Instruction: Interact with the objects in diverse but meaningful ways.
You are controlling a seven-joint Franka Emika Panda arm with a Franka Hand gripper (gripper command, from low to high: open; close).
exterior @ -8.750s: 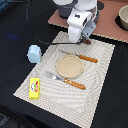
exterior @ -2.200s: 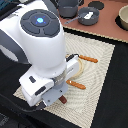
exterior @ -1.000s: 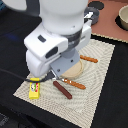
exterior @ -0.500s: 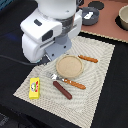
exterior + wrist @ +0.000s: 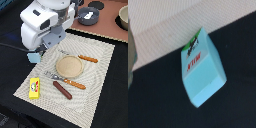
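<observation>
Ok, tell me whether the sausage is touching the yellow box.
Apart. The exterior view shows a strip of bare placemat between the sausage and the yellow box, which lie side by side without contact.

I'm seeing red lettering under a small green mark on the pale blue block point(image 5: 201, 70) in the wrist view, and it reads "MILK". The yellow box point(image 5: 34, 88) is showing a red-green label, illegible.
</observation>
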